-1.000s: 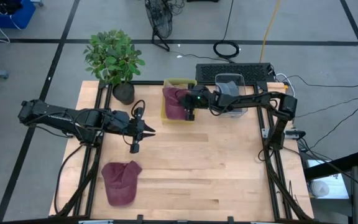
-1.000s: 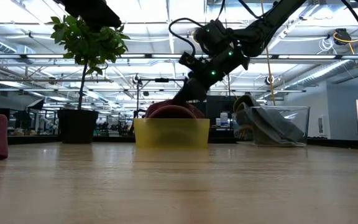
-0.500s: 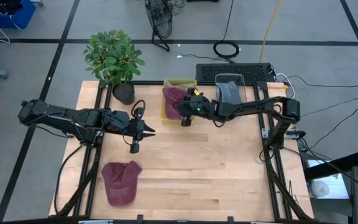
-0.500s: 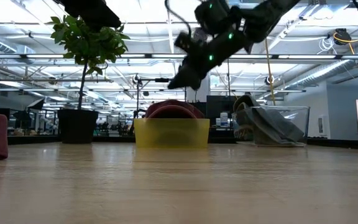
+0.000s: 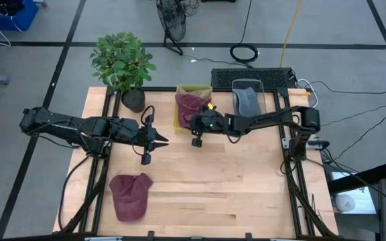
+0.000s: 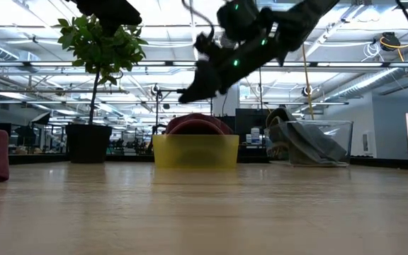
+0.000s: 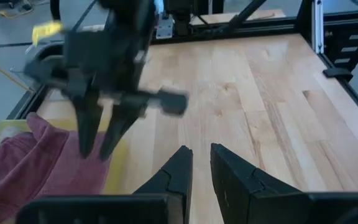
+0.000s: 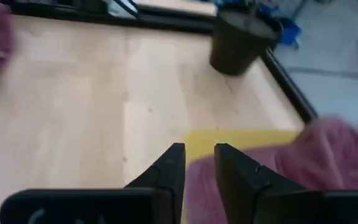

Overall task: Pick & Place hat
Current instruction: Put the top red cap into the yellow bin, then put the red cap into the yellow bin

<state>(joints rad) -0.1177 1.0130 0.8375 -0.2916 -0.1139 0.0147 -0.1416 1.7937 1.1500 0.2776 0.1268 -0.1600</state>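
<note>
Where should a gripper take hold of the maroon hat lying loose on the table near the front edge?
Probably from straight above, pinching the maroon hat at its crown edge or brim: it lies flat and crumpled on the table, with no side wall to clamp and open wood all around it.

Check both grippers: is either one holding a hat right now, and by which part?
Nothing is held. The right gripper hangs empty beside the yellow bin with the maroon hat in it. The left gripper is empty over the table.

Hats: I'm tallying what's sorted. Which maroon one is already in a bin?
The maroon hat in the yellow bin, beside the right gripper. The other maroon hat lies on the bare table.
</note>
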